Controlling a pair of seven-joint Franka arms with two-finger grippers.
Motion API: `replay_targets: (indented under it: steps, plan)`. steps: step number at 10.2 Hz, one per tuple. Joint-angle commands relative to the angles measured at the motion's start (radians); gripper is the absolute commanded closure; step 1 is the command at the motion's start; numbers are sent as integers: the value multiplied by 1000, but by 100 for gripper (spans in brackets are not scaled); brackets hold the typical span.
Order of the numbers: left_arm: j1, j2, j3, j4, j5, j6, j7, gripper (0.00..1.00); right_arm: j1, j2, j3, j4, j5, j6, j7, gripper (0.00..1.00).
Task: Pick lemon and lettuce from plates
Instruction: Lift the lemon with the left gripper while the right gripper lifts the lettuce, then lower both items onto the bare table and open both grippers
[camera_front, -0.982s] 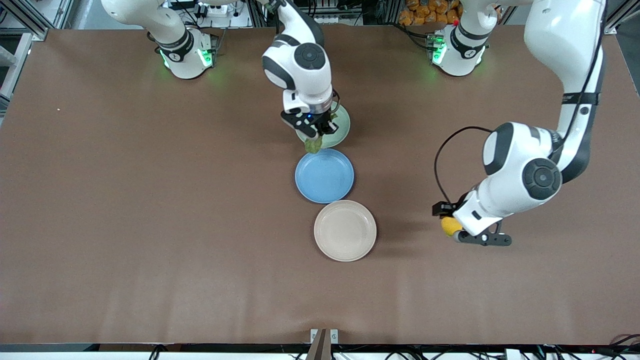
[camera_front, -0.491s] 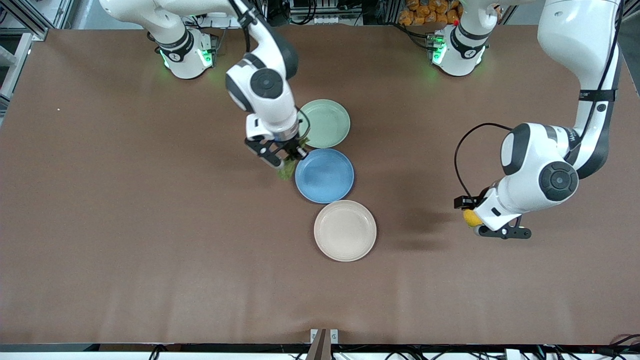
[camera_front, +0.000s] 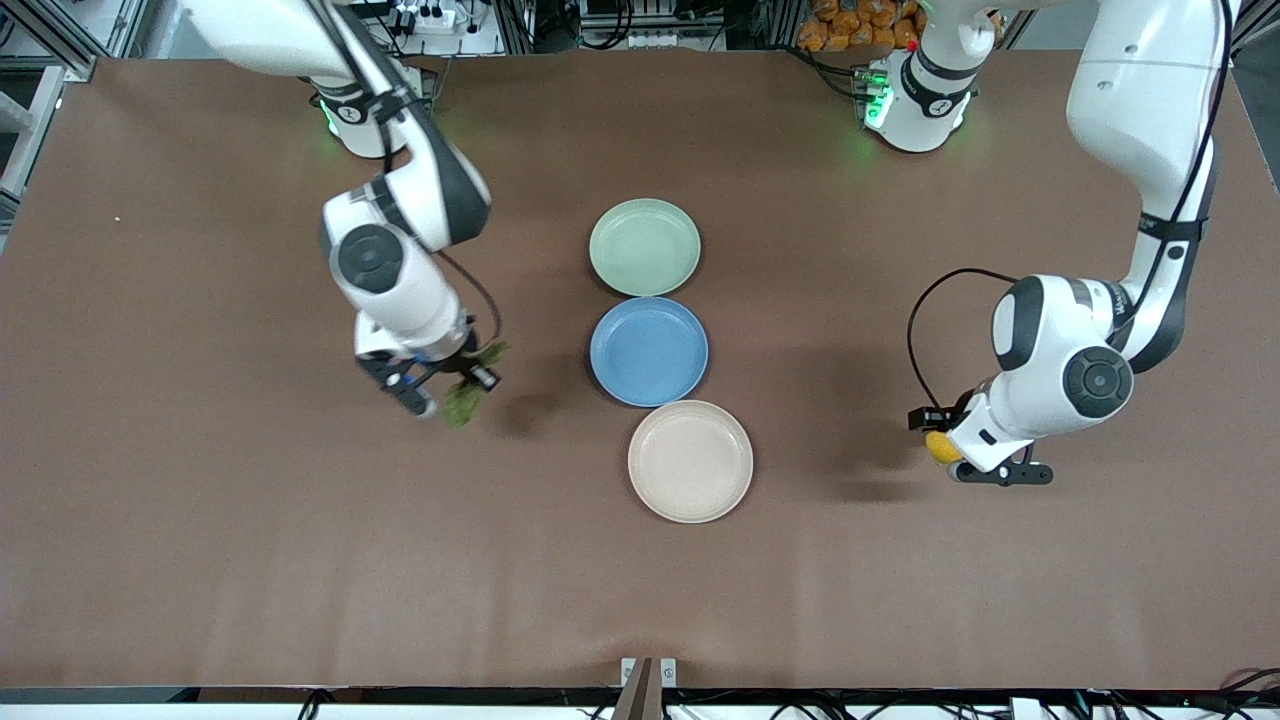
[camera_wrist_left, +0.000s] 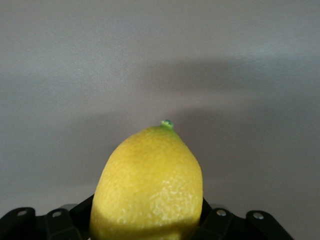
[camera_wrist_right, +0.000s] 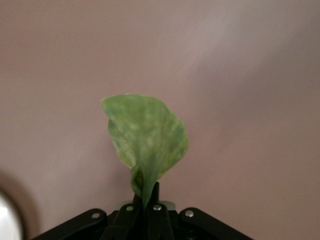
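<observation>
Front view showed three plates in a touching line mid-worktop (camera_front: 200, 560): the mint green plate (camera_front: 644, 247) farthest from the camera, the blue plate (camera_front: 649, 351) next, the beige plate (camera_front: 690, 461) nearest. All three were bare. At about nine o'clock from the blue plate, the right hand (camera_front: 446, 388) hung over bare worktop, clenched on the lettuce (camera_front: 466, 392). At about three o'clock from the beige plate, the left hand (camera_front: 962, 462) was low over the worktop, grasping the lemon (camera_front: 937, 446).

Left wrist view had the lemon (camera_wrist_left: 147, 187) wedged between the black fingers (camera_wrist_left: 240, 225).

Right wrist view had the lettuce (camera_wrist_right: 146, 141) pinched by its stem end, the leaf standing clear of the fingers (camera_wrist_right: 155, 212)
</observation>
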Motion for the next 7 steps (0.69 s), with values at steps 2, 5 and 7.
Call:
replay_targets:
  steps: [2,5,7]
  plan:
    - [25,76,-5,6,24,96,10,42,-176,-14,18,-32,8,-8,-222,100]
    - [27,109,-5,5,25,139,10,24,-318,-10,18,-35,8,-11,-456,100]
    - [27,105,-5,5,30,139,8,0,-401,9,16,-32,8,-10,-581,100]
